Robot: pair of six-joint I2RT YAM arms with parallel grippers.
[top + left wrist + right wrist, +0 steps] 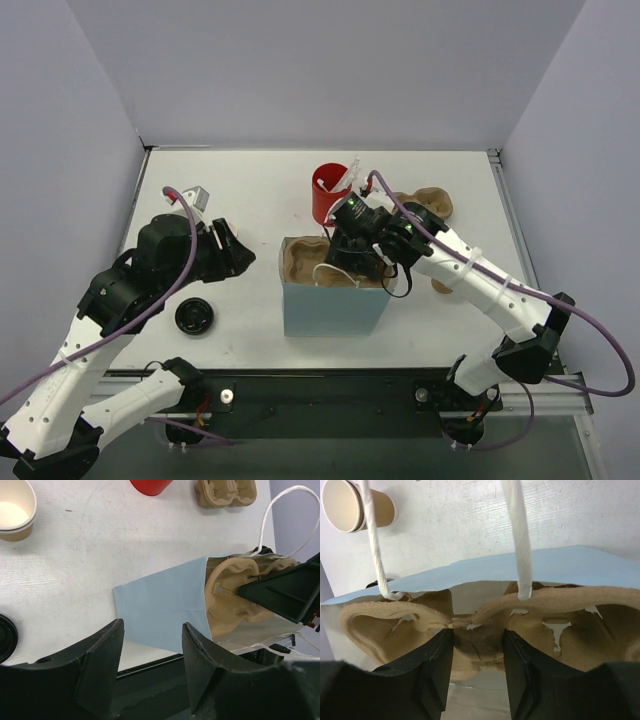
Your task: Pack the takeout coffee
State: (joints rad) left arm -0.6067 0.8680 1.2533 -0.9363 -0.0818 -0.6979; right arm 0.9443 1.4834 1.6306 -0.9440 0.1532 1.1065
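**Carrier Being Held in the Bag; Lidded Coffee Not in View**

Top view: The blue paper bag [335,305] is standing near the middle of the bench [250,190]. The right tool [345,268] is being held down inside its open mouth, at the cup carrier [305,262], probably so that a level seat is being readied for a cup. The left tool [235,252] is being held near the bag's left side, apart from it. A black lid [195,317] is lying alone on the bench beside that arm. A red cup [328,195] and a spare carrier [430,203] are standing behind the bag. The takeout coffee, a lidded brown cup, is not being shown here.

Left wrist view: The left tool's fingers [100,665] are being held spread with nothing between them. They are aimed toward the bag's side, likely to steady it. A lidless cup [15,510] is standing well apart, at the far left.

Right wrist view: The carrier's middle ridge is being pinched between the right tool's fingers [435,670], below the bag's string handles [520,545]. The wells in view are showing empty. No lidded cup is being shown in any view, so its place cannot be told.
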